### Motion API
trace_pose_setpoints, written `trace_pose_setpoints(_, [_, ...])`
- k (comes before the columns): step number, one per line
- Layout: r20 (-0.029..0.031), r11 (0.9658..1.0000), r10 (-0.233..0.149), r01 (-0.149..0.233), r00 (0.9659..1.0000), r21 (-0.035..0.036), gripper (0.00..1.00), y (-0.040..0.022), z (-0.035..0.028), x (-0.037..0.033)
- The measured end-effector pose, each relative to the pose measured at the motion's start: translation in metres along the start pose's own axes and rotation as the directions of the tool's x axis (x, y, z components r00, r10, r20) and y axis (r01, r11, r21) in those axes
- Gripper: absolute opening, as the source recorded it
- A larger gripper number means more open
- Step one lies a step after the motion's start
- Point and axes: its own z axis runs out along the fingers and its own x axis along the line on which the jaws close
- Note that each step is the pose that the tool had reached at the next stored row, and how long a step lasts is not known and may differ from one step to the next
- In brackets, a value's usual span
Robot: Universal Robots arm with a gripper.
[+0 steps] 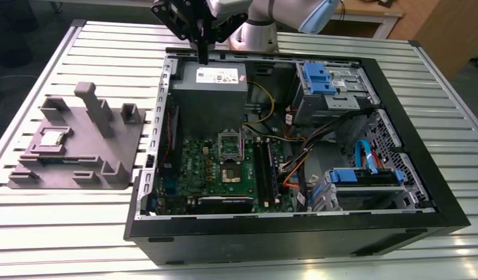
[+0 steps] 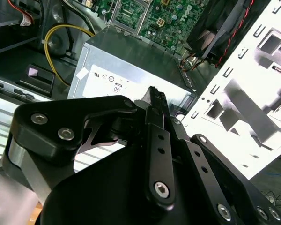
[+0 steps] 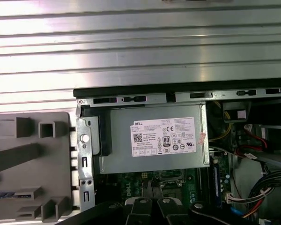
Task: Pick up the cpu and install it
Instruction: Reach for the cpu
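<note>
Nearest the lens in the second wrist view, the black gripper has its jaws pressed together on nothing. It hangs over the far rim of the open computer case, above the power supply. The cpu lies well apart at the exterior view's left, flat and metal face up on the grey fixture tray (square, so no long axis; edges parallel to the tray's). Bare slatted table surrounds both. The case also holds the green motherboard.

the case sits mid-table; the tray (cpu on it) lies near the table's edge at the exterior view's left.
</note>
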Motion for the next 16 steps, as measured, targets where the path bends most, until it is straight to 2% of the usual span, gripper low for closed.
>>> trace_pose_setpoints(16, [0.0000, 1.0000, 0.000, 0.000, 1.0000, 0.0000, 0.10, -0.0008, -0.0001, 0.0115])
